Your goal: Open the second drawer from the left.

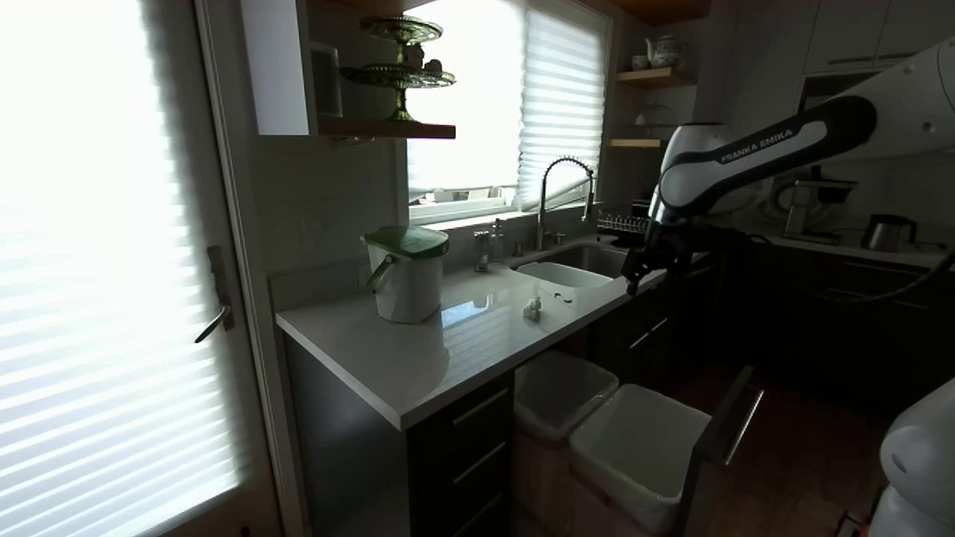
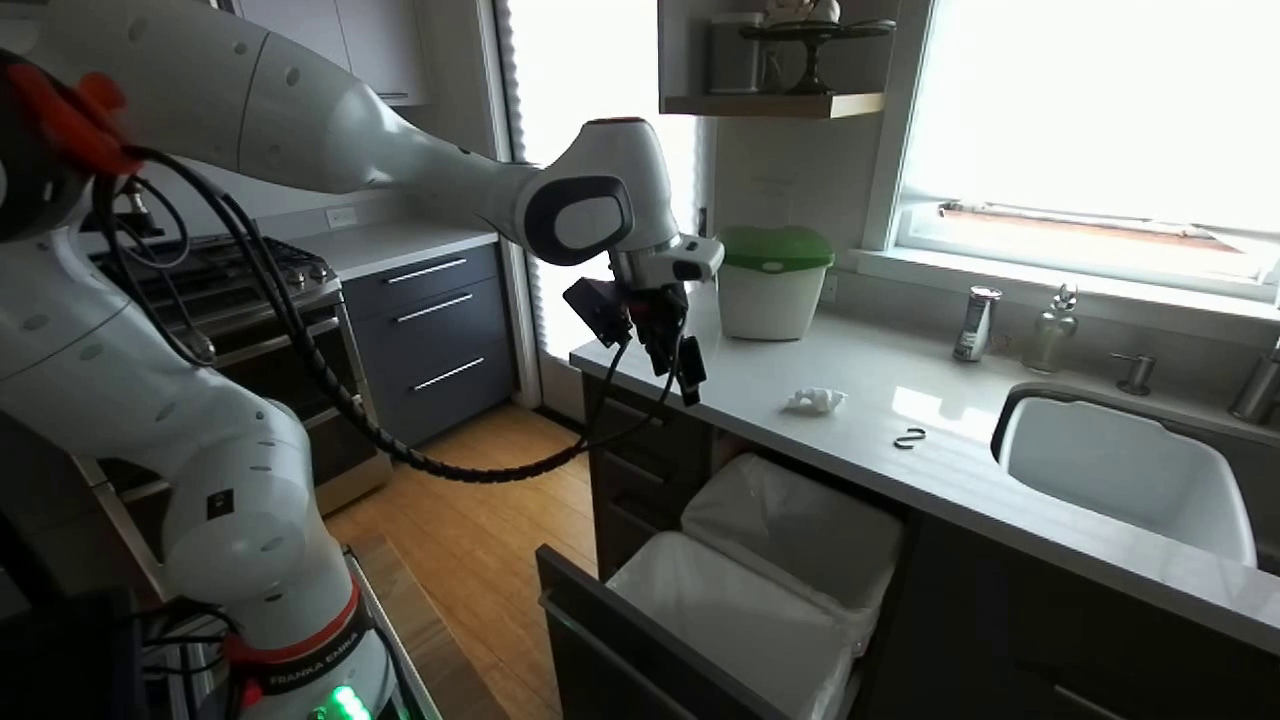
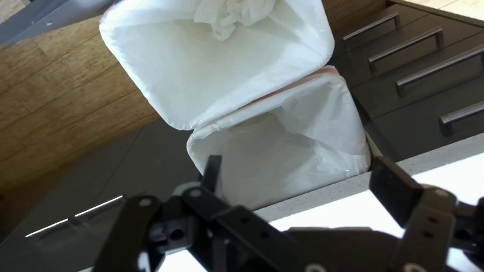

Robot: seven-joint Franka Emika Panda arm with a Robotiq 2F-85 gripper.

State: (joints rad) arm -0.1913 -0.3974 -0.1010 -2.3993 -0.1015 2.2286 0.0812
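Note:
The second drawer from the left stands pulled out in both exterior views. Its dark tall front with a metal bar handle shows in an exterior view (image 1: 720, 440), and the front also shows in an exterior view (image 2: 620, 645). Two white-lined bins are inside it, a front bin (image 2: 725, 620) and a rear bin (image 2: 800, 525). In the wrist view the front bin (image 3: 204, 71) holds some crumpled white liner or paper, and the rear bin (image 3: 264, 158) is partly under the counter. My gripper (image 3: 302, 179) is open and empty above the counter's front edge, apart from the drawer.
A narrow stack of short dark drawers (image 1: 477, 447) is beside the open drawer. On the white counter (image 1: 358, 335) stand a green-lidded pail (image 2: 775, 290), a crumpled white piece (image 2: 818, 400) and an S-shaped hook (image 2: 910, 438). A sink with a white basin (image 2: 1120, 480) lies farther along.

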